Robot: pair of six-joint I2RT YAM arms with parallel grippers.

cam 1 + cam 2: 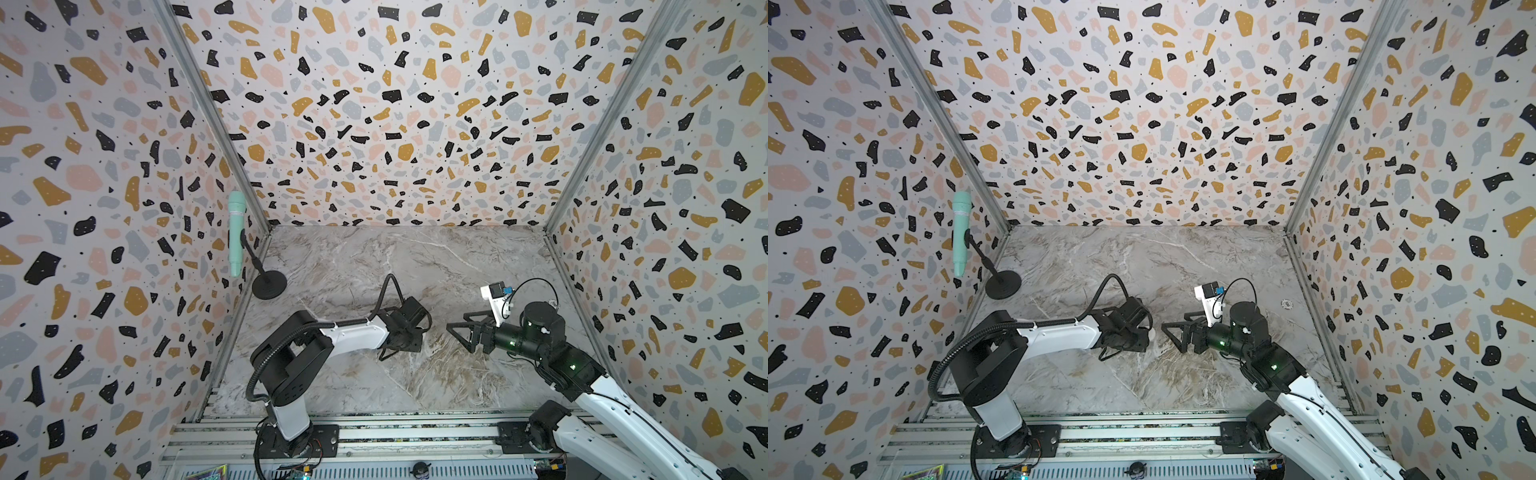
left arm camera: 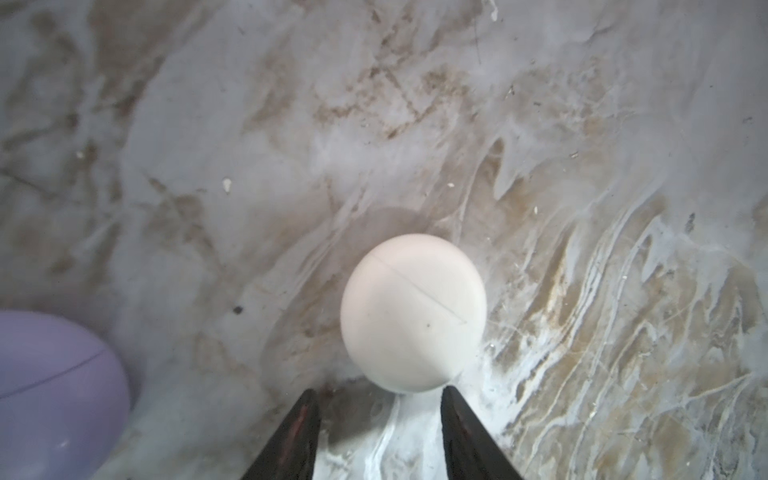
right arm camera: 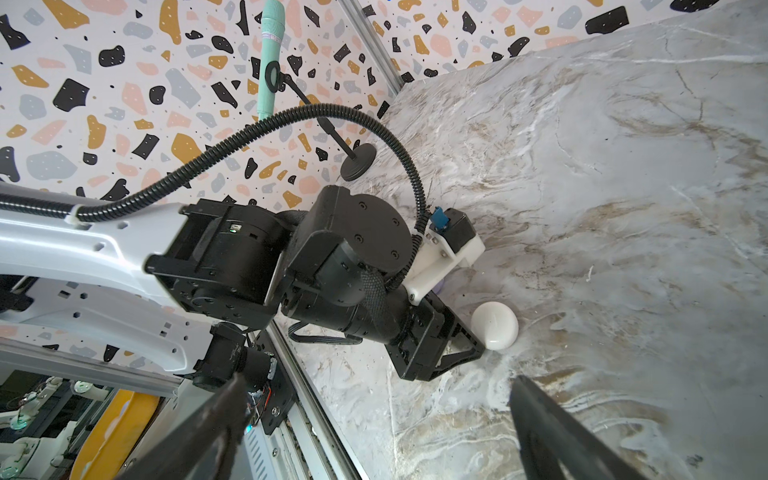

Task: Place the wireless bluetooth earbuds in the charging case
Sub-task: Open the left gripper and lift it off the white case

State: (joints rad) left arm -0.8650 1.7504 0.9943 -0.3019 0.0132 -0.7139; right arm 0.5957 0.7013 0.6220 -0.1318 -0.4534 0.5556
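- Left wrist view, and no wireless bluetooth earbuds anywhere. None lies on the marble in any view, so I can't say where they are.
- What we do have is the white charging case (image 2: 413,311), round, shut, seam line across its top, sitting on the marble tabletop (image 2: 582,166).
- The left gripper (image 2: 380,399) is right behind it: jaws partly apart with nothing between them, the case just past the tips.
- Off to the side is a lavender case (image 2: 54,395), also shut and apart from the white one.
- In a top view the right gripper (image 1: 1171,338) hangs close by, facing the left arm's wrist. Its jaws are spread wide and hold nothing.
- The right wrist view confirms it: the white case sits on the marble at the left gripper's tip.
- Now the danger. That case looks smooth and domed, so I'd judge an off-centre squeeze could squirt it out or send it skidding across the marble.
- Both lids are down, so nothing goes in until one is opened. Prying at that thin seam could flip the case.
- The two arms are near each other, and a reach for the same case risks a clash of fingers.
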